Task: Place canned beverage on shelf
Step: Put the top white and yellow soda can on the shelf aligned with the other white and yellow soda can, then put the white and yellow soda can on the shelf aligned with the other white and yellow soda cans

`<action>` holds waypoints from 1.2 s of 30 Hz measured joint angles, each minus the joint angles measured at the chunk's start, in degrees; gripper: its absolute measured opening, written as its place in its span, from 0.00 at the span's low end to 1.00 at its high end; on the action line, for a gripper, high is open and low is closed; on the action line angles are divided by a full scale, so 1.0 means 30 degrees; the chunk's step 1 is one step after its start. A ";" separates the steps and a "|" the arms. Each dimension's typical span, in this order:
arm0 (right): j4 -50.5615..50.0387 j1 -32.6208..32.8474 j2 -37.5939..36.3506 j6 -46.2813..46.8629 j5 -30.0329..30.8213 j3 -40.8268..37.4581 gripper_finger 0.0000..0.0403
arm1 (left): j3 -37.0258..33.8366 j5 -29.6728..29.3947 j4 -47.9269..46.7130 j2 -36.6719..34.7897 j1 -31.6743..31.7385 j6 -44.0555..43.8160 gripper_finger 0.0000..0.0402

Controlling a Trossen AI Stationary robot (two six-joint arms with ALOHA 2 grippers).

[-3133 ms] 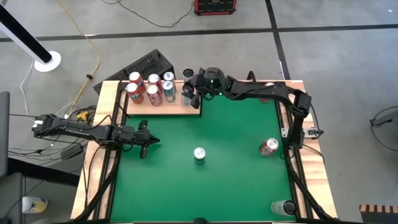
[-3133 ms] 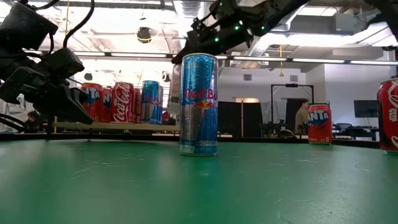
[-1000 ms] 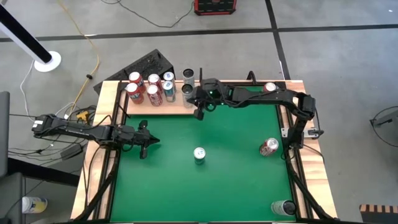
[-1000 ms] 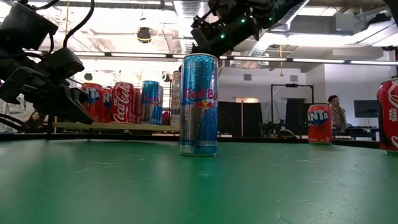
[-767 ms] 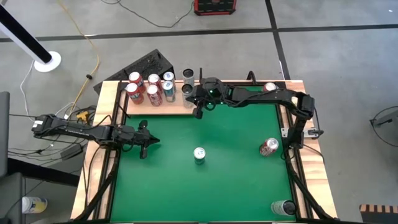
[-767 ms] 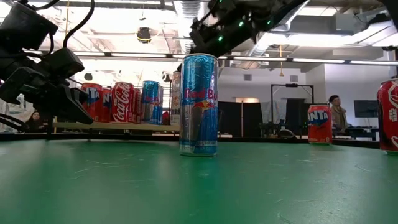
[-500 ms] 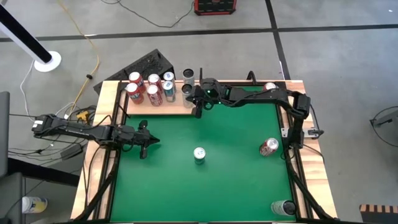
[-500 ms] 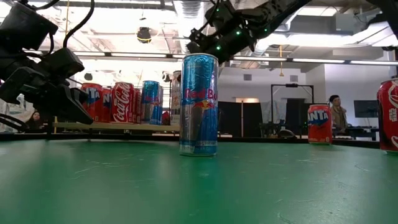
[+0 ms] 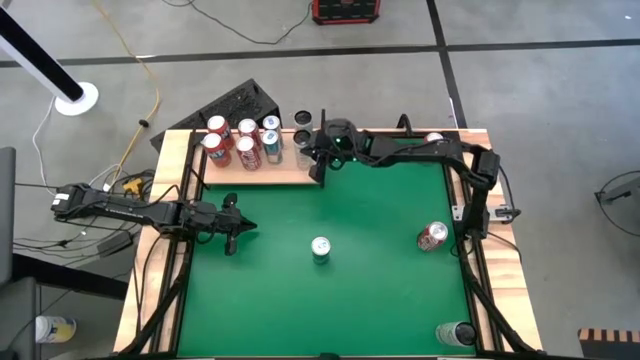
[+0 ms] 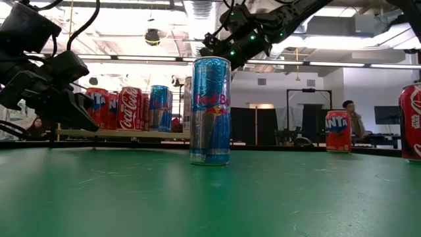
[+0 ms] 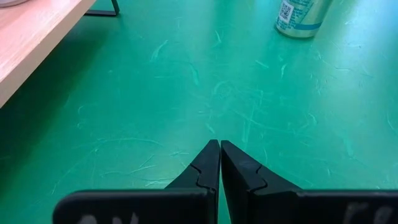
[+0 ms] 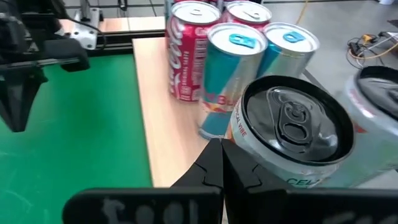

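Nearest, by the table's near right corner: one dark-topped can [image 9: 455, 333], too small to read; unclear whether on the felt or on the wooden side strip.

Farther in, at the middle of the green felt tabletop [image 9: 380, 290]: one slim blue-and-silver can [image 9: 320, 248], upright, touched by nothing, well apart from the shelf. To its right, near the table's edge: one red can [image 9: 432, 236], cut off by the frame edge in the low view.

At the left side, about level with these: left gripper [image 9: 250, 226], low over the felt, fingers pressed together on nothing.

Beyond, in the far left part of the table: flat rectangular pale-wood shelf [image 9: 262, 172], carrying a cluster of six upright cans [image 9: 243, 140], red and blue, in two rows of three. Just right of the cluster: two pale cans [image 9: 302, 139], partly covered from above by the right gripper [image 9: 318, 175]; unclear whether the farther one stands on the board.

Right gripper above the shelf's right end, fingers clamped together and empty. Seen from its wrist, the nearer pale can just beside the fingertips; contact impossible to judge.

Farthest, by the far right corner: one orange-and-blue can [image 10: 338, 130], mostly hidden under the right arm from above.
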 joint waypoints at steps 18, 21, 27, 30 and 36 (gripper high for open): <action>0.0399 0.0087 0.0000 0.0418 0.0258 0.0007 0.05 | 0.0000 0.0001 0.0000 0.0000 0.0007 0.0000 0.00; 0.0305 0.0313 0.0000 0.0352 0.0066 0.0124 0.05 | 0.0000 0.0000 0.0000 0.0000 0.0005 0.0000 0.00; -0.1760 0.1118 -0.1313 0.0867 0.0046 0.1536 0.05 | 0.0000 0.0000 0.0000 0.0000 0.0000 0.0000 0.00; -0.4041 0.1901 -0.2134 0.2172 0.0007 0.2418 0.05 | 0.0000 0.0002 0.0000 0.0000 0.0000 0.0000 0.00; -0.8856 0.4641 -0.4065 0.5477 0.0015 0.3024 0.05 | 0.0000 0.0007 0.0000 0.0000 0.0000 0.0000 0.00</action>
